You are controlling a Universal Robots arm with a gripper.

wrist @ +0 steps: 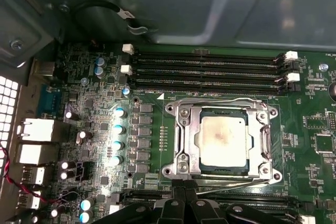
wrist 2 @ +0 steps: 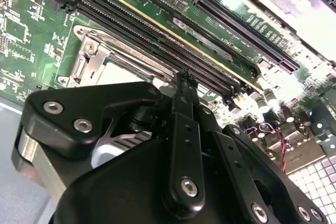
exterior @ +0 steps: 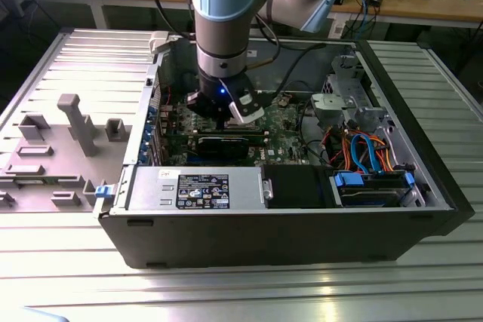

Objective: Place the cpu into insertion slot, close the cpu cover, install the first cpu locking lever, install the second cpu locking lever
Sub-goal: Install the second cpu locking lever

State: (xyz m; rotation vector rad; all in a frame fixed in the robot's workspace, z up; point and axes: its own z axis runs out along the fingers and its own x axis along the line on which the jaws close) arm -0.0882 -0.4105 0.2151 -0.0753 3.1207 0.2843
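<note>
The gripper (wrist: 181,192) hangs low over the green motherboard (wrist: 94,129), its black fingers (wrist 2: 185,90) drawn nearly together with nothing between them, poised right at the edge of the insertion slot (wrist: 181,135). The cpu (wrist: 223,139) already sits in that slot with the cpu cover (wrist: 185,121) lying flat around it, so by my reckoning the work has reached the locking levers. That calls for a careful hook and press beside the memory slots (wrist: 205,69).
</note>
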